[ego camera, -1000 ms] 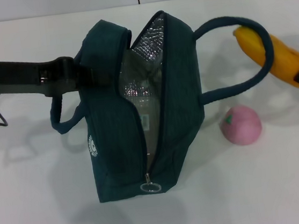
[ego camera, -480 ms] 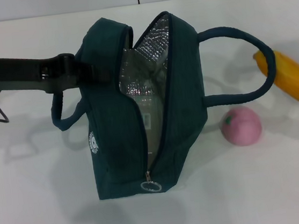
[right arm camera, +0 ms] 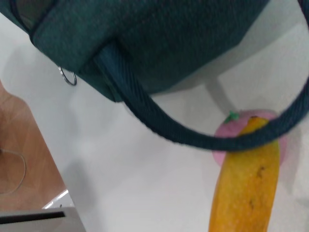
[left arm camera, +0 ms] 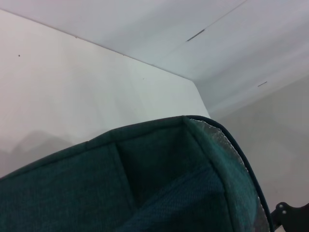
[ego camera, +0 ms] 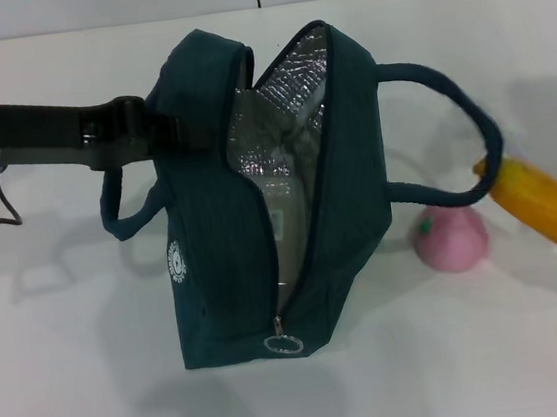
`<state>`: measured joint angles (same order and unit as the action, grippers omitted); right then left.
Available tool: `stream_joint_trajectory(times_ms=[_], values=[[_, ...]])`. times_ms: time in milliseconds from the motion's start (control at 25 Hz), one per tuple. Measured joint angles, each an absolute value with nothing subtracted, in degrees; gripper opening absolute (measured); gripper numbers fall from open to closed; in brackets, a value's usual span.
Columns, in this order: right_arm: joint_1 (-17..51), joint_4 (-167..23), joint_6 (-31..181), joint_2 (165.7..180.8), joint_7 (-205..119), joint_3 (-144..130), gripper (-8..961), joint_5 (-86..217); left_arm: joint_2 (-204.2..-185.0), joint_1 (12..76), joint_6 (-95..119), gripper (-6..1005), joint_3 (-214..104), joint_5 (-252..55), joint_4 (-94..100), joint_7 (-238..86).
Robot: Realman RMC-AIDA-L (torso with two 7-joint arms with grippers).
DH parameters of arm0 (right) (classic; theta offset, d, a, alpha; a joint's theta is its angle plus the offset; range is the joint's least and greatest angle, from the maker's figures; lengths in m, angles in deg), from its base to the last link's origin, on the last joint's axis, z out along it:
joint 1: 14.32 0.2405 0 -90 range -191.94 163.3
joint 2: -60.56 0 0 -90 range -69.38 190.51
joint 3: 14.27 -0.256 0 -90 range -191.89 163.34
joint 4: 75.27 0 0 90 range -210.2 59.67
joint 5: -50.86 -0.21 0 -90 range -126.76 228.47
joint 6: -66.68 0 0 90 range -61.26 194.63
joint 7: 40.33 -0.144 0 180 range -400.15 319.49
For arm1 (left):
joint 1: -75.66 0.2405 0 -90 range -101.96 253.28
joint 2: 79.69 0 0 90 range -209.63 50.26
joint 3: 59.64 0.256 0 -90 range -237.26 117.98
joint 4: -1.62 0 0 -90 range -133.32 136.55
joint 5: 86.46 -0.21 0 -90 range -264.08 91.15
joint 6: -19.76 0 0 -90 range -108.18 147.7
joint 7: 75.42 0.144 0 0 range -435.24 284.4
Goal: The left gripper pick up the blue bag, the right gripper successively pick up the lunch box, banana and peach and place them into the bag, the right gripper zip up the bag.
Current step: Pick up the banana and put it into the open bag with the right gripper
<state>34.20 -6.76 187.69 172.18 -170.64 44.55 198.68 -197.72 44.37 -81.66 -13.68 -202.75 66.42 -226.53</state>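
The blue bag [ego camera: 225, 225] stands on the white table [ego camera: 78, 392] with its zipper undone and its mouth gaping, the silver lining [ego camera: 281, 97] showing inside, and something pale lies low in the opening, too dim to identify. The zipper pull ring [ego camera: 282, 345] hangs at the near end of the bag. The left gripper [ego camera: 165, 136] has its jaws clamped on the bag's left wall near the top edge, with the bag's left handle [ego camera: 123, 211] looping down just below the jaws. In the left wrist view the bag's fabric edge [left arm camera: 159, 179] and a sliver of lining fill the lower half of the frame close to the camera. On the far side of the bag from those jaws, the right handle [ego camera: 461, 132] arches out toward the banana [ego camera: 545, 208], whose tip touches or sits just under the handle's strap. The banana runs off the edge of the head view, and the right gripper holding it barely shows there; its jaws are partly apart around the banana. In the right wrist view the banana [right arm camera: 248, 188] points away from the camera, its tip against the strap [right arm camera: 193, 137], with the peach [right arm camera: 227, 133] just beyond it. The peach [ego camera: 450, 236] rests on the table between the bag and the banana, close to both.
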Motion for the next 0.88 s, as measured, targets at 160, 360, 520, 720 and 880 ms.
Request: stream_joint_trajectory(times_ms=[160, 360, 520, 720, 880], values=[[33.64, -6.66, 186.44, 171.8, -171.05, 44.07, 449, 201.4, -197.64, 44.43, -81.66, 41, -13.7, -202.75, 65.76, -226.11], [33.28, -6.8, 184.67, 171.25, -171.16, 43.58, 451, 202.83, -197.5, 44.27, -81.65, 42, -13.77, -202.75, 64.95, -225.6], [33.72, -5.4, 184.24, 171.1, -171.18, 40.05, 452, 202.53, -197.45, 44.26, -81.62, 42, -13.68, -202.74, 64.89, -225.53], [36.51, -3.29, 184.33, 170.82, -170.61, 31.9, 454, 195.65, -197.39, 44.2, -81.59, 42, -13.88, -202.74, 64.89, -225.38], [37.34, -2.09, 183.6, 170.5, -170.6, 30.42, 455, 187.16, -197.33, 44.11, -81.57, 42, -13.95, -202.62, 64.93, -225.33]])
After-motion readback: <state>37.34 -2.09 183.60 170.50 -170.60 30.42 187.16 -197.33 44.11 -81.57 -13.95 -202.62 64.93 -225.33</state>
